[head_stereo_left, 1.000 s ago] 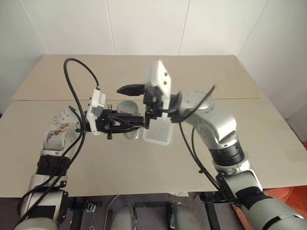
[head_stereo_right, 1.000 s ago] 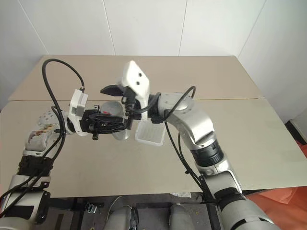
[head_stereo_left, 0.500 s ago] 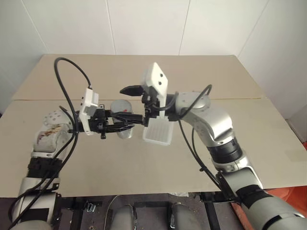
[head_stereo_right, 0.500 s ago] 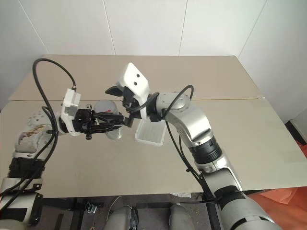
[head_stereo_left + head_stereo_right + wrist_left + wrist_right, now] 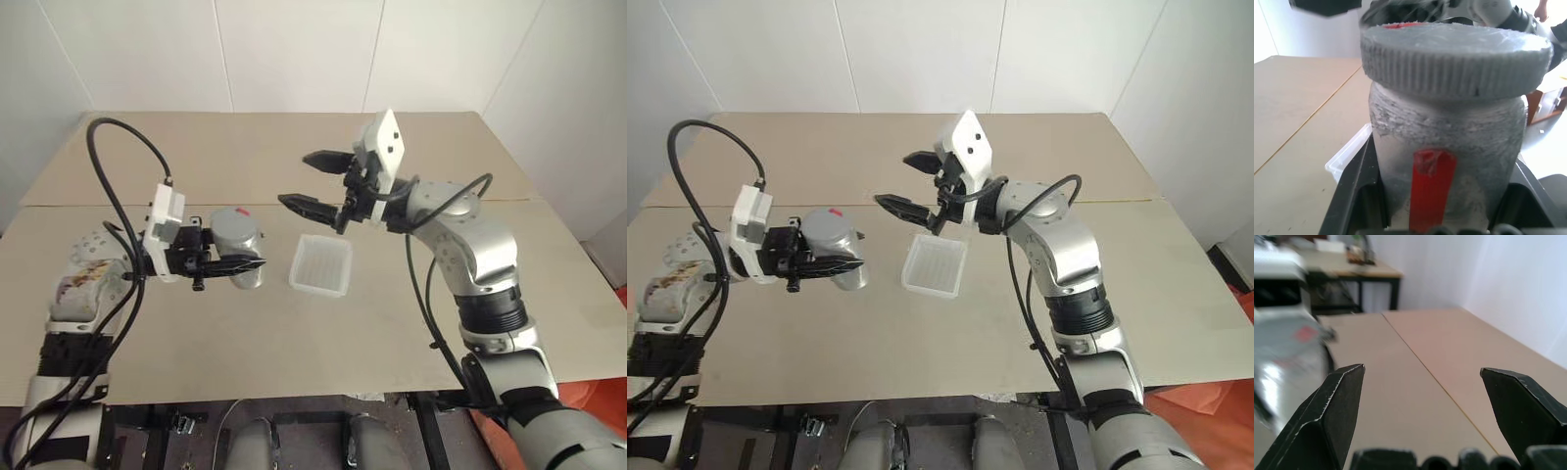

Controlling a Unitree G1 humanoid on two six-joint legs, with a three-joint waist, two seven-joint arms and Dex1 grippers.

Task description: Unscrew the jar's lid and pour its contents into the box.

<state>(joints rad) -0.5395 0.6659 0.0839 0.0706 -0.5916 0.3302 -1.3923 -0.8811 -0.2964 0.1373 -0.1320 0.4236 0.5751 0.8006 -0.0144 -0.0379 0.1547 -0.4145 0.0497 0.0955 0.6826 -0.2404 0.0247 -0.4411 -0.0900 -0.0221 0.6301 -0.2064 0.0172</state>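
Over the left half of the table [image 5: 411,323] we see the left gripper [image 5: 247,262] clamped tight on the jar [image 5: 238,251], its two black fingers pressed against the jar's sides below the cap; in the left wrist view the jar [image 5: 1449,161] sits upright between them, with a red strip down its front. On top, the lid [image 5: 231,214] is in place, its ribbed edge [image 5: 1454,61] overhanging the body and a pinkish-red mark on its upper face. Above the box [image 5: 321,264] we find the right gripper [image 5: 312,180] with its fingers spread wide and holding nothing, pointing level toward the jar and clear of it; in the right wrist view the two black fingertips [image 5: 1337,396] stand far apart with only tabletop between them. We see the box flat on the table just beside the jar, apart from it, and we cannot make out anything inside it. Between the lid and the right gripper lies an open gap, and the table surface near the box and toward the far edge is bare tan board, with a seam running across it behind the jar. Beyond the far edge stand plain white walls, meeting in a corner at the right. We cannot see the contents, as the jar is capped.
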